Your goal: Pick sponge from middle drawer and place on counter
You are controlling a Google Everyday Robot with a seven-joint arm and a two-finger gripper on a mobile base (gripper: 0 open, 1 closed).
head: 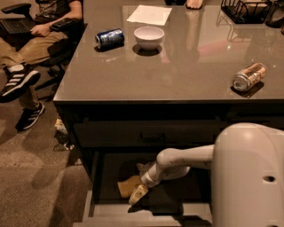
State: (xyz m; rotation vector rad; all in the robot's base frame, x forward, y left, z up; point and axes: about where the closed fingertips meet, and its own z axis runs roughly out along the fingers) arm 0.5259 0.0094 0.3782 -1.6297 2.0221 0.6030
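Observation:
The pale-yellow sponge (124,186) lies in the open middle drawer (146,218), on its dark floor towards the left. My gripper (140,181) is down inside the drawer, right beside the sponge on its right. The fingers are spread, and the lower fingertip (137,194) sits at the sponge's near corner. I cannot tell whether it touches. My white arm (182,160) reaches in from the right. The glossy grey-brown counter (177,80) is above the drawers.
On the counter are a blue can (109,38) on its side, a white bowl (148,36), a paper sheet (149,14), a copper can (249,76) and a wire basket (246,9). A closed drawer front with a handle (153,136) is above the open drawer. A seated person (26,48) is at the left.

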